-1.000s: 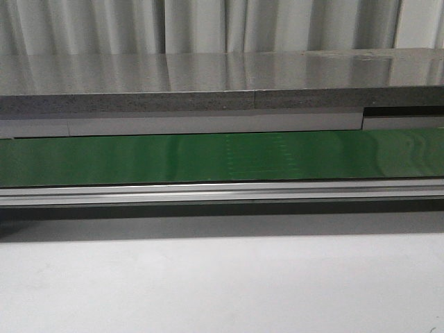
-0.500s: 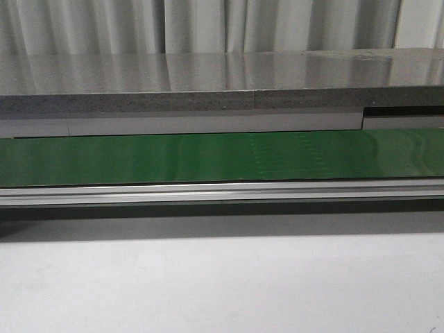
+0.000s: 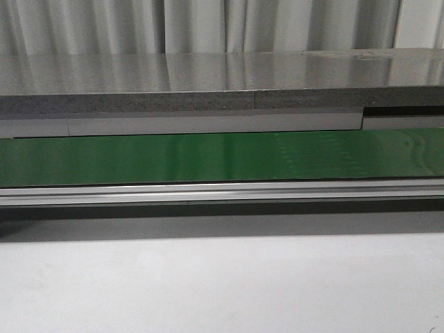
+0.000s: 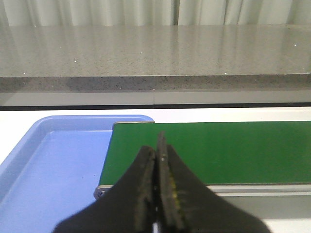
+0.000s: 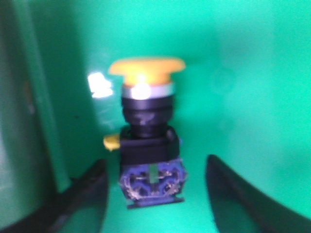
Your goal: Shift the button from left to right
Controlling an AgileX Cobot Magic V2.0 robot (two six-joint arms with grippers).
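Right gripper [image 5: 154, 194] open around button [image 5: 148, 141], pre-grasp.
Next: close on its black body. Left gripper [image 4: 156, 189] closed, empty, near conveyor belt [image 4: 218, 150].

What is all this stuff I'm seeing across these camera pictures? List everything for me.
Push-button switch with round yellow cap and black blocky body: one, yellow and black, lying on a green surface between the right fingers, untouched.
Conveyor belt: one, green, running across in front of the counter.
Metal rail: one, silver, along the belt's near edge.
Stone counter: one, speckled grey, behind the belt.
Plastic tray: one, light blue, at the belt's end.
Curtain: one, pale grey, at the back.
Table: one, white, nearest.
Left gripper: one, black, shut, empty.
Right gripper: one, black, open.
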